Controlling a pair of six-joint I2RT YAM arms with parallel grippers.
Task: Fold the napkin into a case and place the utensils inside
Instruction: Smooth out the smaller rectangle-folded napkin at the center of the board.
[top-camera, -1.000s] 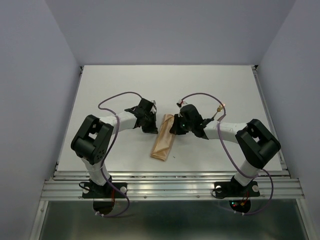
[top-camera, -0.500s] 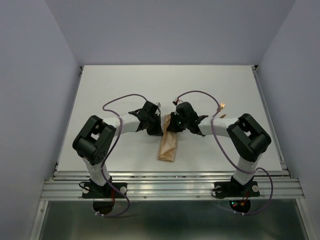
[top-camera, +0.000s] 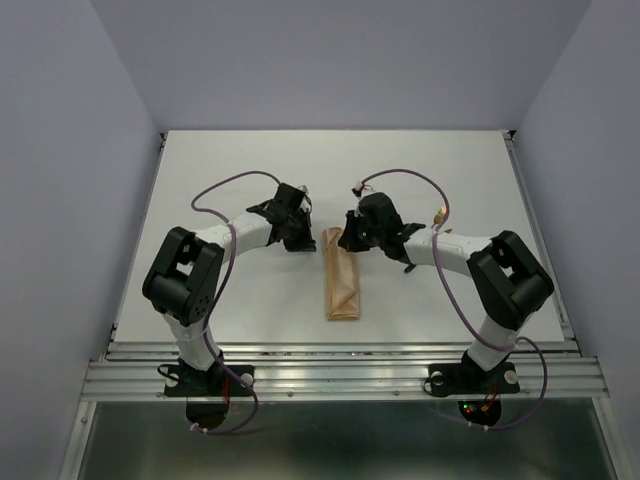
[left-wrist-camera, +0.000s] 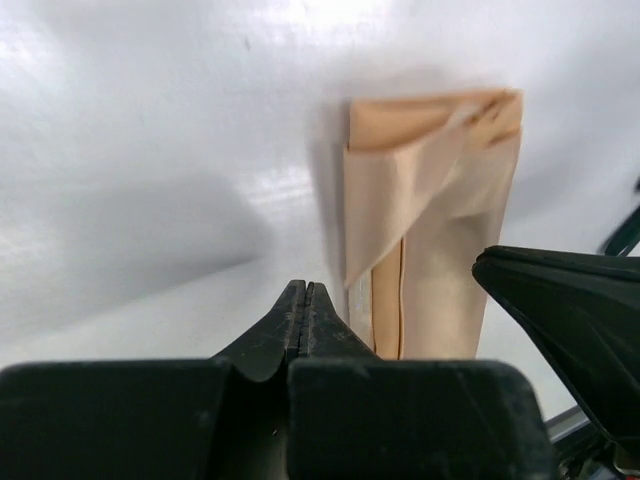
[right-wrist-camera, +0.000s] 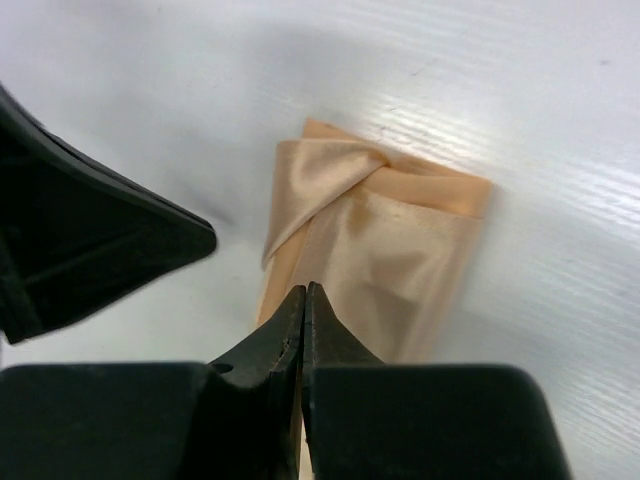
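White table (top-camera: 220, 170) bears one case (top-camera: 342, 285); left pincer (left-wrist-camera: 303, 298) closed, empty; right pincer (right-wrist-camera: 304, 296) closed, hold unclear.

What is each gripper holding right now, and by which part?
The left gripper holds nothing: its jaws are shut beside the case. The right gripper, jaws shut, sits over the case; whether it pinches cloth cannot be told.

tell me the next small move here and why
Probably swing the right gripper from the far end of the case toward the utensils beside its arm and open it. The cloth already lies folded into a narrow pocket, the jaws are shut, and nothing shows inside it.
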